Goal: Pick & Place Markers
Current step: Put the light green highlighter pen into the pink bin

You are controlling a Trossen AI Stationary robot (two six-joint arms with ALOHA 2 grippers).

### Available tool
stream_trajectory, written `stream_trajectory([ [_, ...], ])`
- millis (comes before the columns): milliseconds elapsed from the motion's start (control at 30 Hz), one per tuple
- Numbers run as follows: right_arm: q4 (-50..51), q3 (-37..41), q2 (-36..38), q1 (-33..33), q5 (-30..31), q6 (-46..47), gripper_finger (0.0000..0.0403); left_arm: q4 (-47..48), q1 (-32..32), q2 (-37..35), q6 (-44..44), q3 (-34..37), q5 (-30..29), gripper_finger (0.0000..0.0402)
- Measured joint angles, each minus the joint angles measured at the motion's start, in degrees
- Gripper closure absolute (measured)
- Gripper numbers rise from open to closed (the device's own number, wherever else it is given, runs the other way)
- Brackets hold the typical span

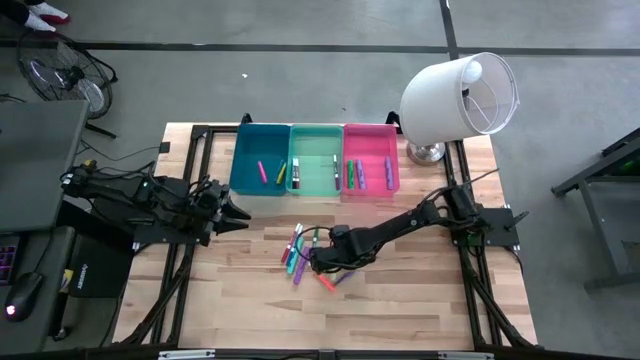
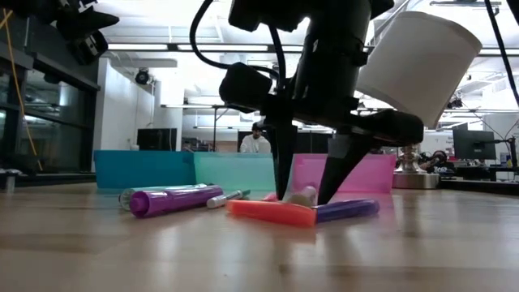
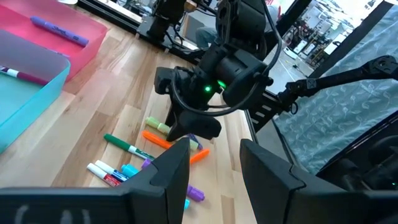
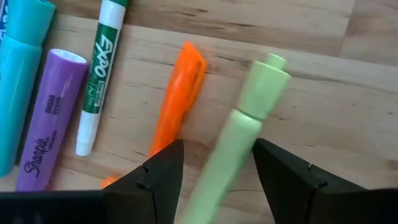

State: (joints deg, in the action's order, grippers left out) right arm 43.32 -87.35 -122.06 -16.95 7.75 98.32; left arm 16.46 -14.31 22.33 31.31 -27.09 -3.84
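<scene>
Several markers [image 1: 300, 255] lie loose on the wooden table in front of the bins. My right gripper [image 4: 217, 180] points down over them, open. Its fingers stand on either side of a light green marker [image 4: 242, 124], which lies flat on the wood beside an orange marker [image 4: 180, 93]. In the low view the fingertips [image 2: 284, 191] reach down almost to the table. A purple marker [image 4: 46, 118], a green-and-white one [image 4: 99, 68] and a teal one [image 4: 15, 74] lie alongside. My left gripper [image 1: 240, 212] waits open near the table's left side, raised above it.
A blue bin [image 1: 237, 160], a mint bin [image 1: 316, 130] and a pink bin [image 1: 396, 160] stand in a row at the far side, each holding a few markers. A white lamp [image 1: 460, 95] stands at the far right corner. Bare wood lies toward the near edge.
</scene>
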Motion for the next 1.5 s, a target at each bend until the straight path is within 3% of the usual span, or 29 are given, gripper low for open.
stream_trajectory([
  [367, 8.8, -0.1, 0.0, 0.0, -2.9, -3.0, 0.0215, 0.0, 0.0, 0.0, 0.0, 0.0, 0.0, 0.0262],
  [1067, 9.4, 0.2, -0.1, 2.0, -6.6, -4.4, 0.0216, 0.1, 0.0, 0.0, 0.1, 0.0, 0.0, 0.0262],
  [1500, 7.4, 0.2, -0.1, 2.6, -7.6, -6.8, 0.0268, 0.1, 0.0, 0.0, 0.2, 0.0, -0.1, 0.0262],
])
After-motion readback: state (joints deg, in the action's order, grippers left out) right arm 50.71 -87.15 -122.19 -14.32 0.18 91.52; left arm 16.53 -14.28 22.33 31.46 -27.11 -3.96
